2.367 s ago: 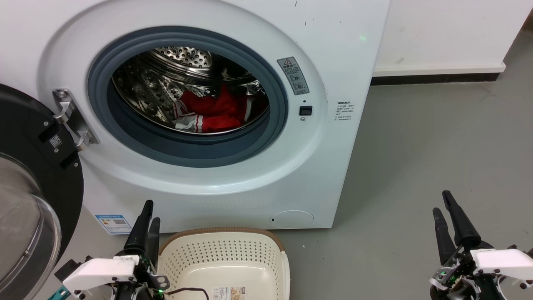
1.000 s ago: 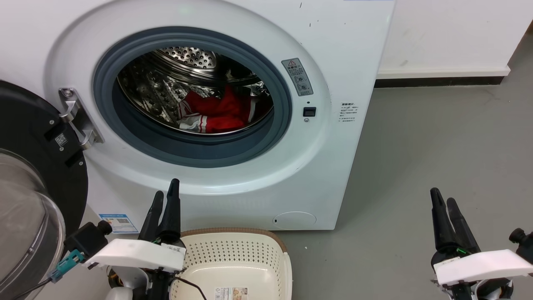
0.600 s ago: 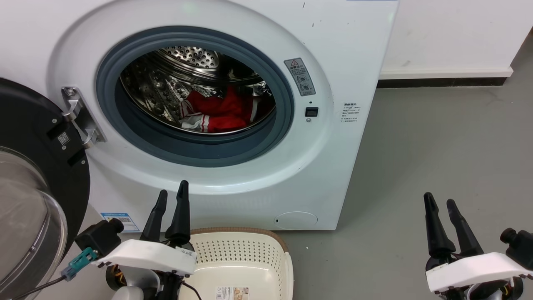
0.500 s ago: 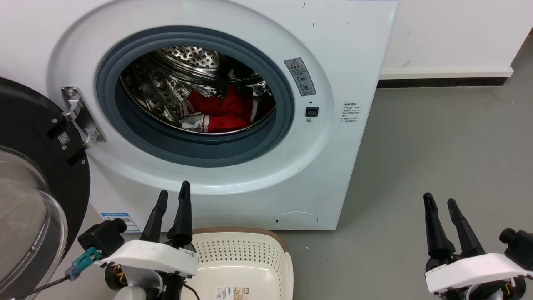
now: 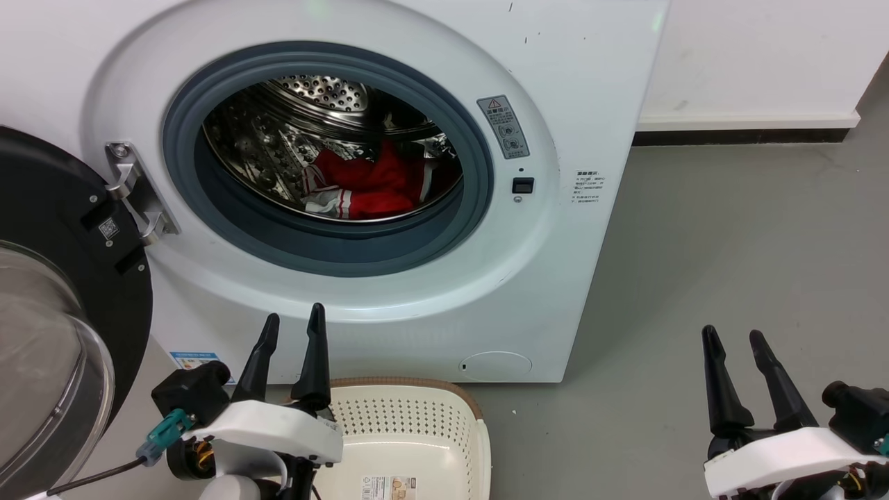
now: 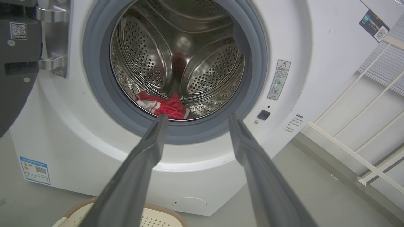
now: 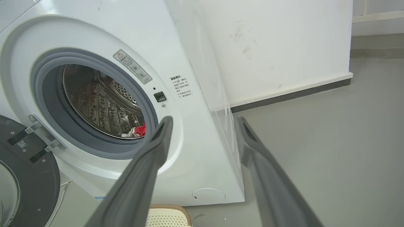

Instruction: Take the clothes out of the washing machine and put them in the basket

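The clothes (image 5: 368,184), a red jersey with white stripes, lie at the bottom of the steel drum of the white washing machine (image 5: 555,278); the clothes (image 6: 164,105) and clothes (image 7: 136,130) show through the opening in both wrist views. The basket (image 5: 410,437) stands on the floor in front of the machine, cream with a brown rim. My left gripper (image 5: 295,323) is open above the basket's left edge, below the porthole, holding nothing. My right gripper (image 5: 733,337) is open over bare floor at the lower right. Left gripper (image 6: 195,118) fingertips frame the gasket's lower edge.
The black-rimmed glass door (image 5: 48,333) hangs open at the left on a metal hinge (image 5: 135,191). Grey floor (image 5: 729,243) stretches to the right of the machine. A white wall with dark skirting (image 5: 743,135) runs behind. A white rack (image 6: 363,142) stands at the right.
Both grippers have stayed open. The left gripper rose and moved right toward the machine front. The camera shifted slightly, so the machine sits a little further right.
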